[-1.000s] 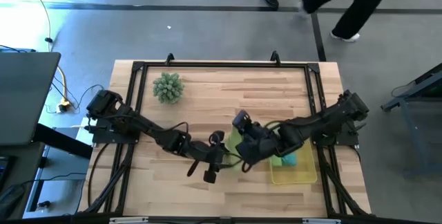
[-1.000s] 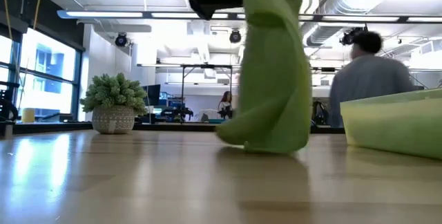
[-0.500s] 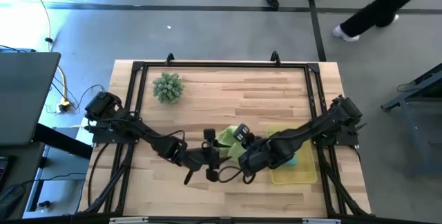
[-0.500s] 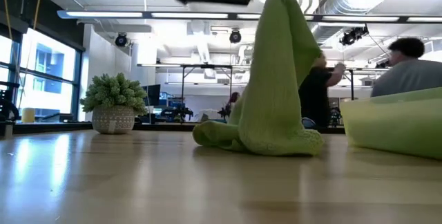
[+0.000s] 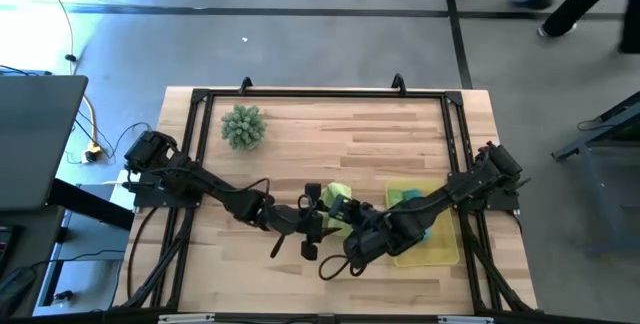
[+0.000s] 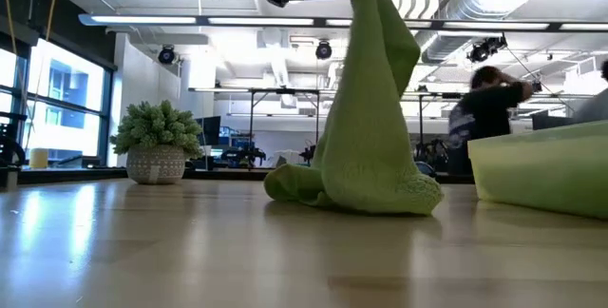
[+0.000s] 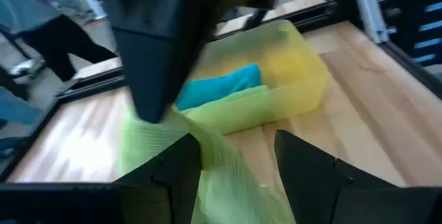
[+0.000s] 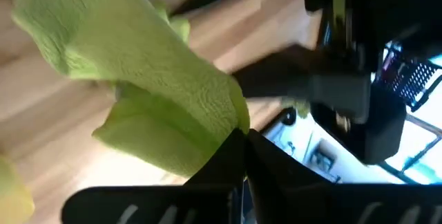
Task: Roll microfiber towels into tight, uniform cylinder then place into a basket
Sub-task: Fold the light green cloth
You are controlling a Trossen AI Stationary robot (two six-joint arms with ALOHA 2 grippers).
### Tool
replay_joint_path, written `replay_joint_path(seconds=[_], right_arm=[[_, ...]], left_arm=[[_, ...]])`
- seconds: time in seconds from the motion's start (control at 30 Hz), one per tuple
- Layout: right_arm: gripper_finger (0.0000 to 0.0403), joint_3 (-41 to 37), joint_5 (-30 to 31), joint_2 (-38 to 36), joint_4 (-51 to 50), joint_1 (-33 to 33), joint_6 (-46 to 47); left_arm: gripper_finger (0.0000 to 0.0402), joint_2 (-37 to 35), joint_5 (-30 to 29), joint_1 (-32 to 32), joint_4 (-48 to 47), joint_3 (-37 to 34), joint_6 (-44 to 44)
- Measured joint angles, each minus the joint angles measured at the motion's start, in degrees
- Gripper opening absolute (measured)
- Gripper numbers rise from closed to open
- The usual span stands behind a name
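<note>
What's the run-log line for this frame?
right gripper: shut on lime towel, hem on table | left gripper: open | basket: teal towel

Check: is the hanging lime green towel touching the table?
Touching. The low view shows the lime green towel hanging from the right gripper, its bottom bunched flat on the table.

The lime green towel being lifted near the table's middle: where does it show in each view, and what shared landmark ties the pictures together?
High view: lime green towel at table centre, between both arms.
Low view: hangs centre, lower end bunched on the table.
Left wrist view: lower left, between the fingers.
Right wrist view: fills the left half, pinched by the right hand.
Shared landmark: yellow basket.
</note>
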Motion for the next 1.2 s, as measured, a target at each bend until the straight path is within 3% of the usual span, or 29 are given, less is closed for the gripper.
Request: replay_joint_path(seconds=[0.23, 0.4, 0.5, 0.7, 0.8, 0.87, 1.07, 1.2], right_arm=[[0.0000, 0.0, 5.9, -0.3, -4.9, -0.9, 1.3], [0.0000, 0.0, 7.0, -0.2, -4.8, -1.7, 1.6], [0.0000, 0.0, 7.0, -0.2, -4.8, -1.6, 3.8], [0.0000, 0.0, 1.7, -0.2, -5.0, -1.1, 8.8], [0.0000, 0.0, -0.8, -0.2, -4.3, -1.1, 10.5], [0.0000, 0.0, -0.5, -0.2, -3.7, -1.1, 10.4], [0.0000, 0.0, -0.2, -0.2, -2.5, -1.1, 7.3], [0.0000, 0.0, 1.0, -0.2, -1.7, -1.1, 7.0]], left_arm=[[0.0172, 0.0, 10.6, -2.4, -0.7, 0.0, -1.6], [0.0172, 0.0, 10.6, -4.6, -1.2, 0.0, -2.9], [0.0172, 0.0, 4.0, -5.4, -3.4, 0.0, -2.9], [0.0172, 0.0, -18.1, -6.7, -2.7, 0.0, 1.5], [0.0172, 0.0, -22.7, -6.6, 1.0, 0.0, 4.8], [0.0172, 0.0, -21.7, -5.9, 2.3, 0.0, 4.9], [0.0172, 0.0, -10.8, -2.4, 2.5, 0.0, 1.1], [0.0172, 0.0, -11.2, -0.8, 0.8, 0.0, -1.7]])
